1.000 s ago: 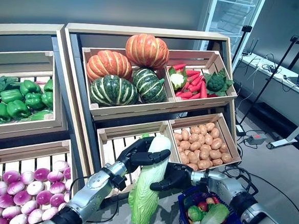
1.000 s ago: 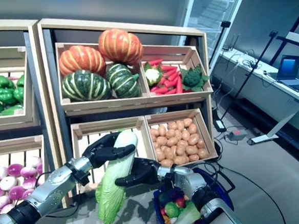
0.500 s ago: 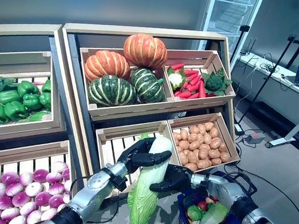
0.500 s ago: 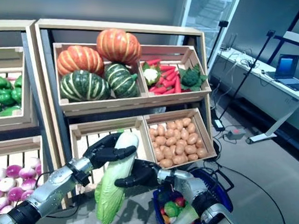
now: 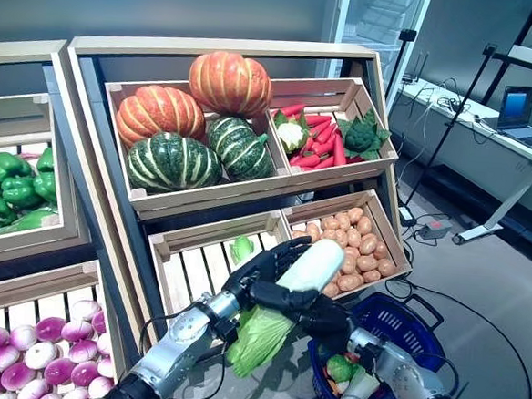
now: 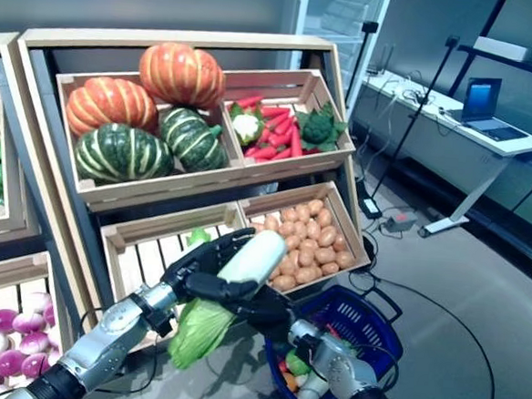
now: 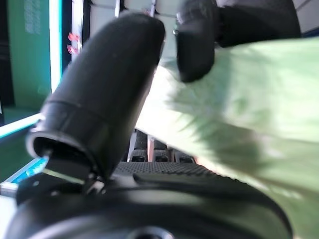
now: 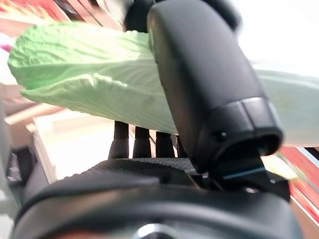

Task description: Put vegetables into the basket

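Both hands are at the napa cabbage (image 5: 282,301), tilted in the air left of the blue basket (image 5: 402,320): left hand (image 5: 263,265) open above, right hand (image 5: 309,307) gripping beneath. Wooden crates (image 5: 249,175) stand behind on the grey floor (image 5: 479,287), a desk (image 5: 489,147) far right.

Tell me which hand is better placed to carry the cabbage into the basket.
Probably the right. The left hand has opened at the cabbage, but the right hand holds it on the side of the blue basket and its arm runs beside it. The left hand comes from the far side and would have to reach across.
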